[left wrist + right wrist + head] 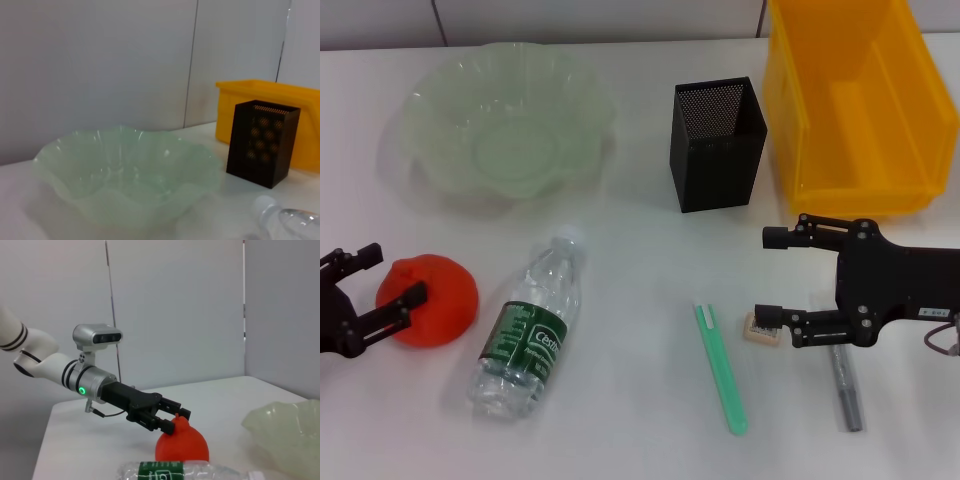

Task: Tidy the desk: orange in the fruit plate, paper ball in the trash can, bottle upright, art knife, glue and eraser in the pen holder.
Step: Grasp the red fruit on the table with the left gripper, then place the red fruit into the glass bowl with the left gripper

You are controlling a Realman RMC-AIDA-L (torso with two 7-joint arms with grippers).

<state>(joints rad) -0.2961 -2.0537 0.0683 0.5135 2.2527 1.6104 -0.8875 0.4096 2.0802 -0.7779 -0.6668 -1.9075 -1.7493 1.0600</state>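
I saw a plain white desk [640,330] backed by pale grey wall panels [100,65] with thin vertical seams. At the far side stood the fruit plate [505,120], the pen holder [718,145] upright beside it, and the trash can [855,105] at the far right corner.

My left gripper [375,290] sat low at the near left edge, its fingers spread around the orange [430,300]; from the right wrist view the fingertips seemed to touch the fruit's side, though I could not tell whether they were pressing on it. The orange rested on the desk, well apart from the fruit plate.

The bottle [528,330] lay on its side just beside the orange, cap pointing toward the plate.

My right gripper [772,278] hovered in front of the trash can, its fingers parted, the nearer fingertip just beside the eraser [759,328]. A green pen-like stick [722,370] lay near it, and a grey one [847,390] lay partly under the gripper body.
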